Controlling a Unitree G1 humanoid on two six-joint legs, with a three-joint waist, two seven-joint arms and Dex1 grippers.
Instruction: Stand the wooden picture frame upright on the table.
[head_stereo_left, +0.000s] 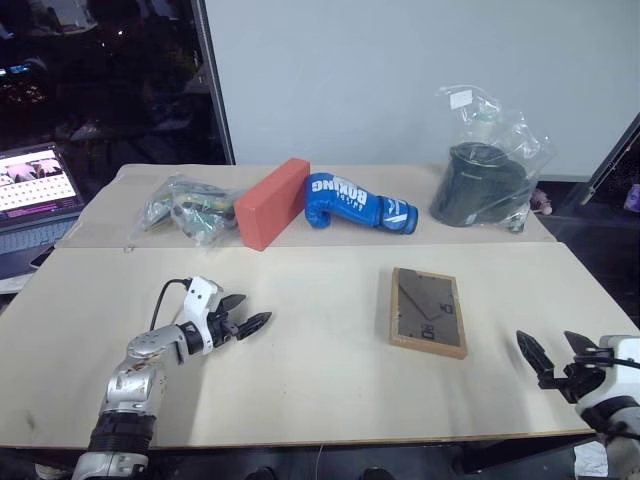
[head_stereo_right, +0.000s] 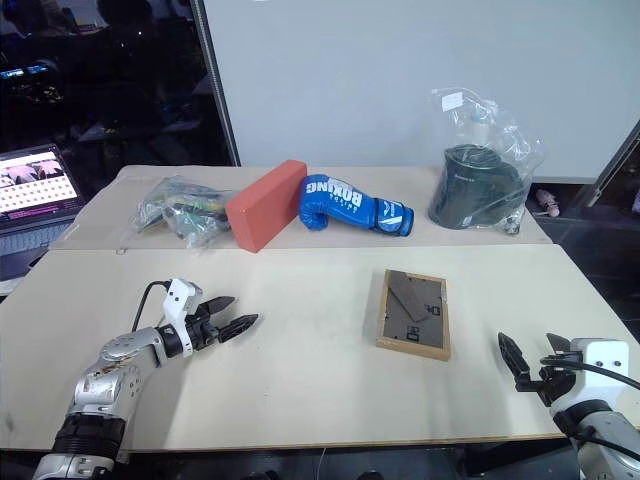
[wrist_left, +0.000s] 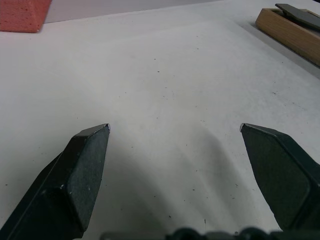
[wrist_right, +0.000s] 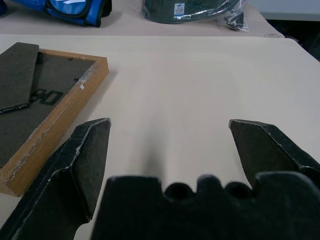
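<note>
The wooden picture frame (head_stereo_left: 428, 311) lies flat on the table (head_stereo_left: 320, 380), face down, its dark brown backboard and folded stand facing up. It sits right of centre on the near panel. My left gripper (head_stereo_left: 247, 318) hovers open over the left part of that panel, pointing toward the frame with a wide stretch of bare table between them. My right gripper (head_stereo_left: 553, 350) is open near the table's front right corner, just right of the frame (wrist_right: 45, 115) and apart from it. Nothing is between either pair of fingers.
Along the far panel stand a clear bag of small items (head_stereo_left: 187, 210), an orange-red block (head_stereo_left: 272, 203), a blue boxing glove (head_stereo_left: 360, 203) and a dark object in a clear bag (head_stereo_left: 485, 180). A laptop (head_stereo_left: 35, 195) sits off the table's left edge.
</note>
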